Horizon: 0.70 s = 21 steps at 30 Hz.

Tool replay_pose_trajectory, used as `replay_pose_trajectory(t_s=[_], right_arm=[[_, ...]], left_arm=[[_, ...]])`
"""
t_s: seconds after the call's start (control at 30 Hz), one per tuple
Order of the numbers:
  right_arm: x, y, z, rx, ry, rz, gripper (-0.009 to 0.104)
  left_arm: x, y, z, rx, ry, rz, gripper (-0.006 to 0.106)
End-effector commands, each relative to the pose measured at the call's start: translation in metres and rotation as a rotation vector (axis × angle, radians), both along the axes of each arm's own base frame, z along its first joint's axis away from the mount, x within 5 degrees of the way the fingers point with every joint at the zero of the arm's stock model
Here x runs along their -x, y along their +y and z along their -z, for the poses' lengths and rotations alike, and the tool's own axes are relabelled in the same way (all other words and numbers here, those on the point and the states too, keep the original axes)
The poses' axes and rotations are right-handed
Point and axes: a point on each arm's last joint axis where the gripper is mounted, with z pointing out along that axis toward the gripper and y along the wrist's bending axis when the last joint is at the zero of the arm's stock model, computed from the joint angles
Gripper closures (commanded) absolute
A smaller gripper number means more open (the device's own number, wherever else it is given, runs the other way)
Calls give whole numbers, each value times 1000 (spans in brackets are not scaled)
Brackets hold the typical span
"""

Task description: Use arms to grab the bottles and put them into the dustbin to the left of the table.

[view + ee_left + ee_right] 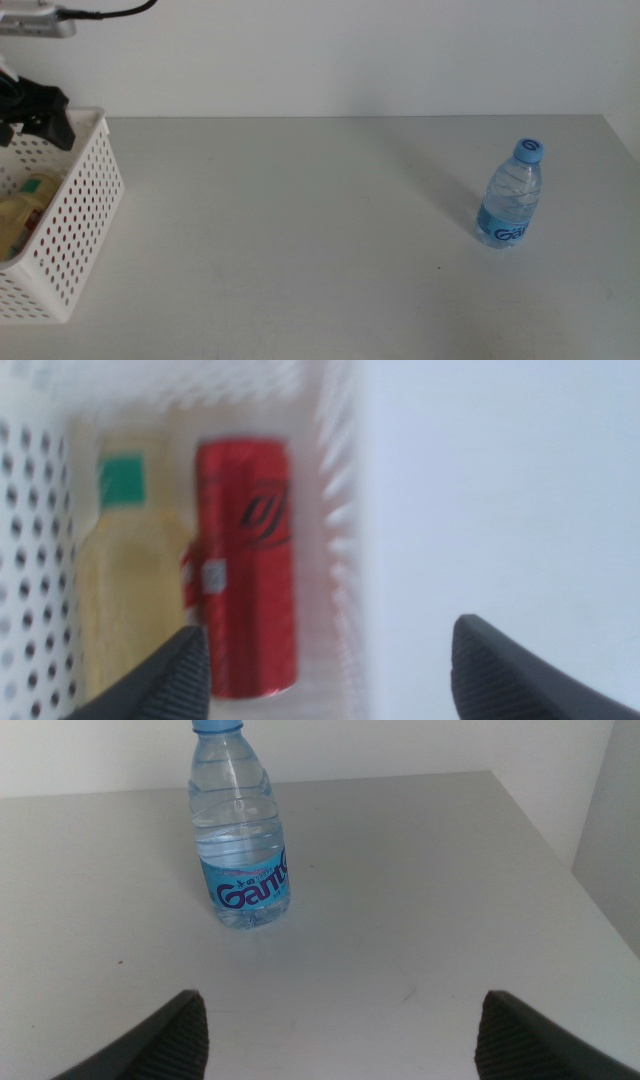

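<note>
The right gripper [340,1030] is low over the table [300,230] with its two jaws spread wide and nothing between them. A little way ahead of it the water bottle [240,830] stands straight up on the table with its blue cap on. The bottle is not touching the jaws.

The left gripper [330,665] is above the near side wall of the dustbin [85,210], and its jaws are wide apart and hold nothing. One jaw hangs over the inside of the bin and the other over the table just beside it. Below that jaw, inside the bin, the red can [247,565] lies on its side. The yellow tea bottle [125,575] lies right next to it, touching it, on the side farther from the table. The dustbin sits well apart from the water bottle.
</note>
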Motion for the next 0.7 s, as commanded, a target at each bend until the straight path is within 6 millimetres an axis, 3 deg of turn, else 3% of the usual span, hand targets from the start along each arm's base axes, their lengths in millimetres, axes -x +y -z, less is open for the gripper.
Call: replay_pose_trajectory(t_s=[0.0, 0.17, 0.27, 0.47, 0.67], right_arm=[[0, 0, -12, 16, -109, 3, 1], [0, 0, -12, 16, -109, 3, 1], [0, 0, -12, 16, -109, 3, 1], [0, 0, -12, 16, -109, 3, 1], [0, 0, -12, 16, -109, 3, 1]], left_arm=[[15, -25, -45, 5, -178, 56, 25], [51, -70, -84, 16, -363, 186, 29], [80, -87, -94, 17, -485, 251, 29], [143, -104, -96, 34, -783, 342, 28], [181, -111, -76, 141, -928, 354, 28]])
